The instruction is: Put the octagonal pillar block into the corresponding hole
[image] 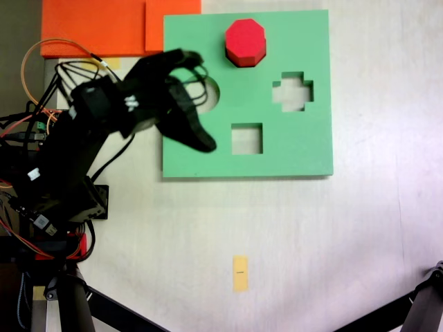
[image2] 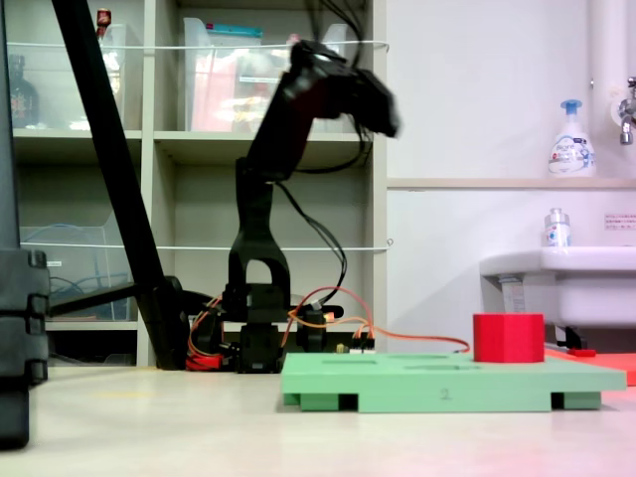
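red octagonal foam block (image: 245, 42) on square green foam board (image: 304, 155), its 12 o'clock edge | cross cutout (image: 293, 91) 4 o'clock of block | my gripper (image: 199, 104) at board's 9 o'clock

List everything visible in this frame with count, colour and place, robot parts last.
octagonal pillar block: one, red, standing on the green board near its top edge in a fixed view, rising above the board's surface.
green board: one, green, square, flat on the white table.
cutouts: a cross-shaped one, a square one, a round one partly behind the arm.
orange sheets: orange, at the top left, beside the board.
yellow tape mark: one, on the table below the board.
soap bottle: one, white and blue, on the ledge above the sink.
gripper: black, raised over the board's left side, holding nothing; jaw state unclear.
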`<state>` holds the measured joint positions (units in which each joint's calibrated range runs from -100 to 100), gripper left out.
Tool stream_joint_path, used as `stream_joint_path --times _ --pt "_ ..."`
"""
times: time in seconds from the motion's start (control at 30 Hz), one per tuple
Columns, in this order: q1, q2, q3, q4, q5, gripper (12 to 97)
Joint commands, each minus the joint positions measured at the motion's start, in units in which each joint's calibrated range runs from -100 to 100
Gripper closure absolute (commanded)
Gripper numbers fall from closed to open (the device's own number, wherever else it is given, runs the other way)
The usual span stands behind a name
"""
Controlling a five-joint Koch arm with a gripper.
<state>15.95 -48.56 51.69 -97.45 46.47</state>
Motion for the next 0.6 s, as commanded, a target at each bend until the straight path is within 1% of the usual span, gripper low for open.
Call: stream_joint_path --times 0.0,0.07,0.1,0.2,0.27,0.33,0.37,0.4,0.43,0.47,0.57 --pt "-4.7 -7.7 1.9 -2.5 -11.5 18.0" --pt "-9.6 -12.5 -0.1 -2.5 -14.8 33.1" --pt "-11.2 -14.0 -1.7 -2.5 -16.6 36.7" --pt "-13.5 -20.2 -13.7 -2.5 -23.7 37.9" --pt "-12.4 -31.5 -30.3 -0.7 -28.0 38.0" --pt "-10.6 -45.3 -49.9 11.4 -29.6 38.3" --pt "-10.3 -51.2 -58.6 18.7 -29.8 43.7" --pt "-10.2 -51.4 -67.6 27.0 -30.6 47.5" --pt "-9.9 -51.4 -78.0 35.7 -32.0 49.7" --pt "-10.0 -51.4 -83.3 39.1 -32.5 49.7" --pt "-10.2 -51.4 -93.0 40.4 -35.2 49.7"
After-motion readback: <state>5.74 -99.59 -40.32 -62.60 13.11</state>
